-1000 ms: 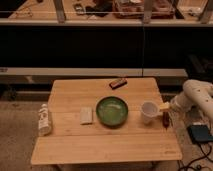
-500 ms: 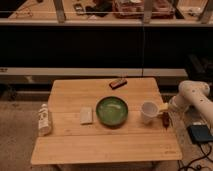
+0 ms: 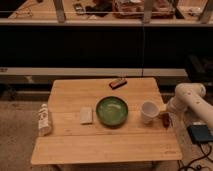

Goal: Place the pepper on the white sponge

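The white sponge (image 3: 86,115) lies flat on the wooden table (image 3: 75,145), just left of the green bowl (image 3: 112,110). My gripper (image 3: 164,118) is low at the table's right edge, right of the white cup (image 3: 148,111), at the end of the white arm (image 3: 189,99). A small dark-red thing, the pepper (image 3: 164,120), shows at the gripper's tip, at the table surface. I cannot tell whether it is held.
A dark reddish-brown bar (image 3: 118,83) lies at the table's far edge. A white bottle (image 3: 45,120) lies at the left edge. A dark blue-grey box (image 3: 201,133) sits on the floor at the right. A dark shelf front runs behind the table.
The arm's upper part has shifted a little to the left, toward the table. The gripper stays low by the white cup. Nothing on the table has moved.
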`<action>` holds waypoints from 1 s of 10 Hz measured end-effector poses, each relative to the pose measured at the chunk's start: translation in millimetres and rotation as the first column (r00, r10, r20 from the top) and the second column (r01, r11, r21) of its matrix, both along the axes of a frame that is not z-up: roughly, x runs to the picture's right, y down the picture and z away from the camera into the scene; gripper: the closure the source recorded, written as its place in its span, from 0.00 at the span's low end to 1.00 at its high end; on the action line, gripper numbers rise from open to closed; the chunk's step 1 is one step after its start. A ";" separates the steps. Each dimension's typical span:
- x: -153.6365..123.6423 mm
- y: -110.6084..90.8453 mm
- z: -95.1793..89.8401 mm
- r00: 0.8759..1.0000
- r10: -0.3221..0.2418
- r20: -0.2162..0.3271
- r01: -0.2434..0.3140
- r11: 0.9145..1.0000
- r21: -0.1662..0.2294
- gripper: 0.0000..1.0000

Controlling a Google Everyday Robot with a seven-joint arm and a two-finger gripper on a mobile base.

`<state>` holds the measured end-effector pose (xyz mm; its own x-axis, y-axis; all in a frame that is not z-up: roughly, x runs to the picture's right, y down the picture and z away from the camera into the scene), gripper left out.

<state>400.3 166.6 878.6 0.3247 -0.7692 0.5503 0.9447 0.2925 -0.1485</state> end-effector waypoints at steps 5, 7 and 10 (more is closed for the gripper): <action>-0.1 3.4 -2.5 0.999 0.001 -0.039 -0.001 1.000 0.013 0.67; -0.2 5.3 -5.1 0.999 0.006 -0.049 -0.005 1.000 0.011 0.78; -1.4 5.1 -8.0 0.998 0.023 -0.064 -0.022 1.000 0.005 0.78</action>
